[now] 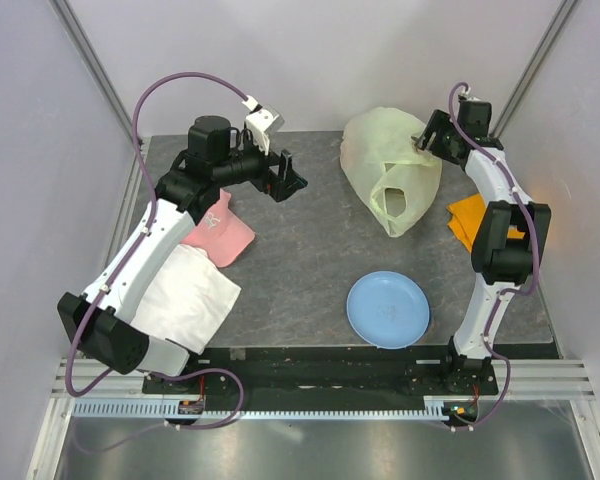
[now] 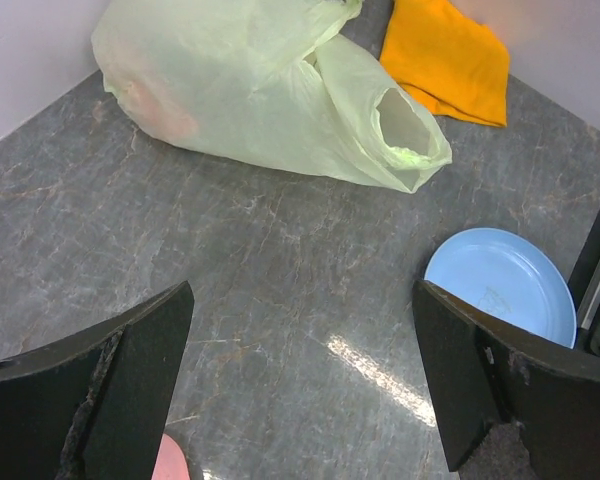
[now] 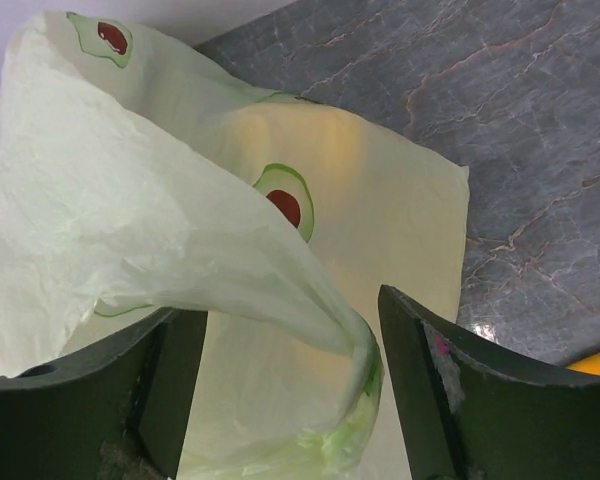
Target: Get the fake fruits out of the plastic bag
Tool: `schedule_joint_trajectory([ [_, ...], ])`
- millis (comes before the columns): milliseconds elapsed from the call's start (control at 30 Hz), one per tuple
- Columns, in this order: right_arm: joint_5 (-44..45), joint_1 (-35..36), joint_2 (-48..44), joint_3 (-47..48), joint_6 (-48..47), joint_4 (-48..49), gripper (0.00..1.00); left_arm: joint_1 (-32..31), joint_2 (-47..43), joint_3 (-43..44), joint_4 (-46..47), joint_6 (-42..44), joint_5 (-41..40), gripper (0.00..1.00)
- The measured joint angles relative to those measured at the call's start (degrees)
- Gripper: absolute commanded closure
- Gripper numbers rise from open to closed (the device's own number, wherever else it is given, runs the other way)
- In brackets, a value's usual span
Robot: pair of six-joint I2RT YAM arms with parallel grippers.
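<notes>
i found the thin translucent yellow-green plastic bag (image 1: pixel 390 175) far right, mouth toward near edge, reddish fake fruits (image 2: pixel 165 115) blurred inside | right gripper (image 3: pixel 292 340) jaws stood apart, straddling its far-side fold | left gripper (image 2: pixel 305 340) apart, well off

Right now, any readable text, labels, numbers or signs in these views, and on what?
No readable words or numbers in any view.
plastic bag: no text, only avocado prints.
light-blue plate: faint mark at its centre, too faint to read.
pink cloth: small pale mark, too small to read.
</notes>
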Motion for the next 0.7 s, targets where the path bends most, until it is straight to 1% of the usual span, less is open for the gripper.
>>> schedule_joint_trajectory([
  [33,-0.2,0.0,0.1,0.0,-0.2,0.0,0.3,0.1,0.0,0.0,-0.1,0.1,-0.1,0.03],
  [67,-0.4,0.0,0.1,0.0,-0.3,0.0,0.47,0.2,0.1,0.0,-0.1,0.2,-0.1,0.03],
  [100,-0.7,0.0,0.1,0.0,-0.4,0.2,0.54,0.3,0.0,0.0,-0.1,0.3,-0.2,0.03],
  [133,-1.0,0.0,0.1,0.0,-0.7,0.5,0.68,0.3,0.0,0.0,-0.1,0.3,-0.2,0.03],
  [200,-2.8,0.0,0.1,-0.1,-0.5,1.0,0.81,0.3,0.0,0.0,-0.2,0.4,-0.4,0.03],
  [233,-3.7,0.0,0.0,-0.1,-0.3,1.2,0.9,0.3,0.1,0.0,-0.2,0.5,-0.5,0.03],
  [333,-6.0,0.9,-0.8,-0.2,0.0,1.7,0.96,0.4,0.0,-0.1,-0.2,0.5,-0.5,0.03],
  [433,-8.1,4.6,-3.5,-0.9,0.4,1.7,0.99,0.4,-0.2,-1.0,0.0,0.5,-0.5,0.02],
  [500,-9.2,9.2,-6.1,-1.6,0.5,1.8,0.99,0.4,-0.4,-1.7,0.0,0.5,-0.5,0.02],
  [700,-11.9,28.4,-11.9,-2.2,0.7,4.0,1.0,0.6,-3.9,-5.2,0.0,2.7,-1.2,0.01],
])
